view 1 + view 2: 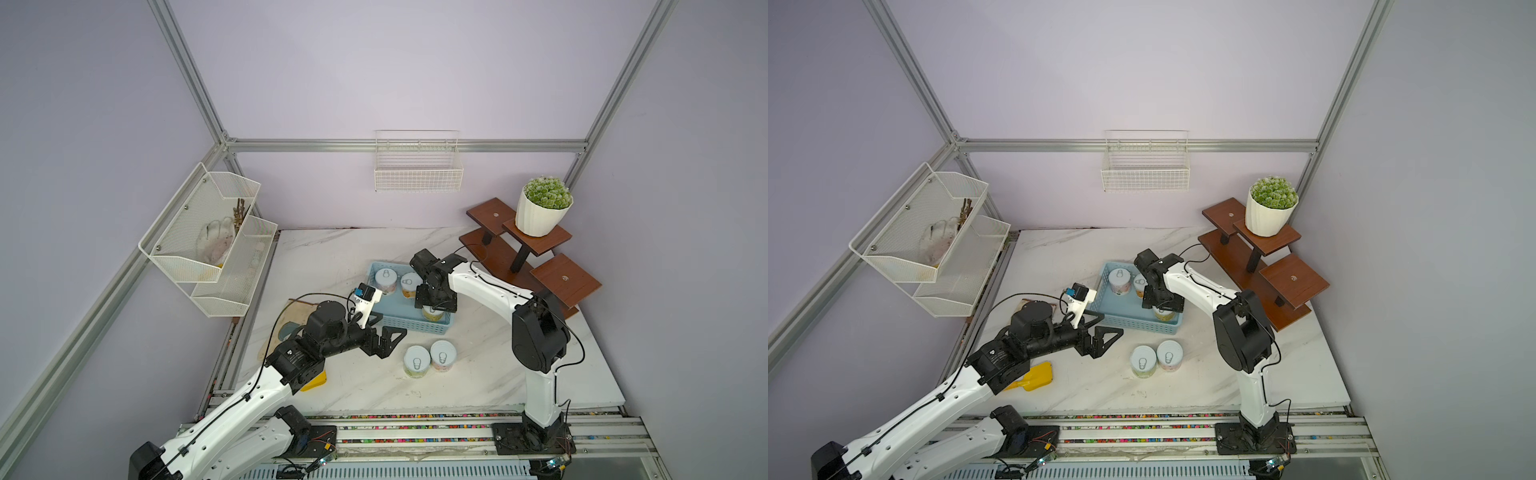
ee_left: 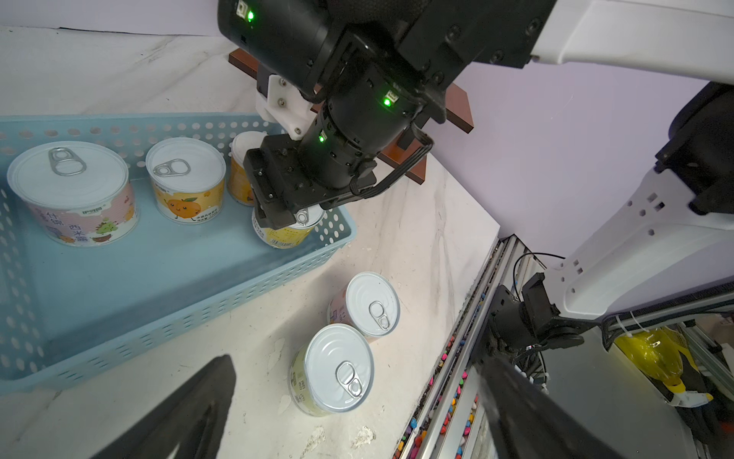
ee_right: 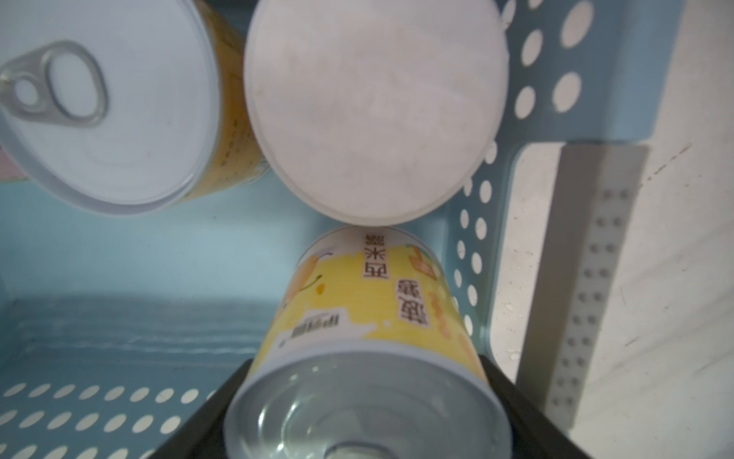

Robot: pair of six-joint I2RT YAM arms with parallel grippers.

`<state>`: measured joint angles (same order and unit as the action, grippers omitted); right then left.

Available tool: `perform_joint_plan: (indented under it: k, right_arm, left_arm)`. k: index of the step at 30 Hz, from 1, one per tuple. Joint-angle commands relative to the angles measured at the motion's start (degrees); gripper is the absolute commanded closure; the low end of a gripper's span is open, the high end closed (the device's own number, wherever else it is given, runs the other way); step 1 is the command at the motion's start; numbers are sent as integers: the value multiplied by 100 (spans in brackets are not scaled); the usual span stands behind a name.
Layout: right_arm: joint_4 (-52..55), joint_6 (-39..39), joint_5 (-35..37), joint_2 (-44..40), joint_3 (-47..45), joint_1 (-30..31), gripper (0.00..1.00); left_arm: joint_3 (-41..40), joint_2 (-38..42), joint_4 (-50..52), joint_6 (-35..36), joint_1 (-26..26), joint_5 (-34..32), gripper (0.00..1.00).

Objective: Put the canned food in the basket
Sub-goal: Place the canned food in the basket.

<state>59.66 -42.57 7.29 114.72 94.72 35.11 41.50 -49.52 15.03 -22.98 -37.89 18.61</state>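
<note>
The light blue basket stands mid-table. Inside it stand a pink can, an orange-yellow can and a plain white-topped can. My right gripper is shut on a yellow can in the basket's near right corner. A green can and a pink can stand on the table in front. My left gripper hangs open left of them.
A brown stepped stand with a potted plant fills the back right. A white wire basket hangs on the back wall and white mesh racks on the left. A yellow object lies under my left arm.
</note>
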Motion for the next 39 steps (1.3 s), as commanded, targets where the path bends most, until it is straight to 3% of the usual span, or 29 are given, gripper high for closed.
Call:
perform_joint_plan:
  k: [1,13,15,21,31,39]
  right_arm:
    - [-238,-85,1,67,-36,-35,47]
    - [-355,-112,27,303,-155,-57,36]
    - [-357,-120,25,327,-149,-62,23]
    - [-356,-136,41,341,-147,-67,3]
    - [-252,-103,12,129,-64,-59,5]
    - [45,-98,235,-713,-102,-25,3]
  left_arm:
    - [-25,121,-103,4,27,-56,0]
    - [-28,123,-31,-14,27,-83,0]
    - [-29,119,-29,-22,27,-78,0]
    - [-10,116,-10,-6,30,-123,0]
    - [-22,108,40,-4,29,-239,0]
    - [155,-84,491,-62,33,-1226,0]
